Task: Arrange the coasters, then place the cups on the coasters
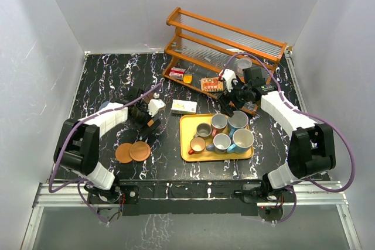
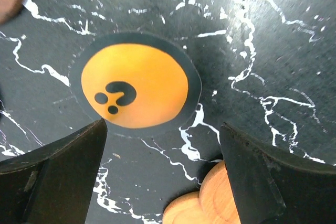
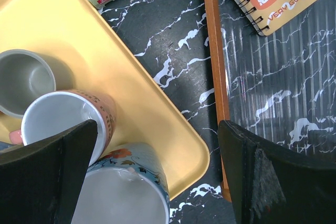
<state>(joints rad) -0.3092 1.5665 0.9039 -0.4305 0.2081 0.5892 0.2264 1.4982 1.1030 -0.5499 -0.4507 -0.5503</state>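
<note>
One orange coaster [image 2: 134, 85], dark-rimmed with black marks, lies flat under the wide-open left gripper [image 2: 163, 126].

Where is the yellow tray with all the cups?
In the top view, the yellow tray sits just right of centre, on the near side of a small white box, with two coasters lying to its left.

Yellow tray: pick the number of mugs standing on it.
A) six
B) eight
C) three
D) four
A: the top view shows six mugs on the yellow tray, in two rough rows of three.
</note>
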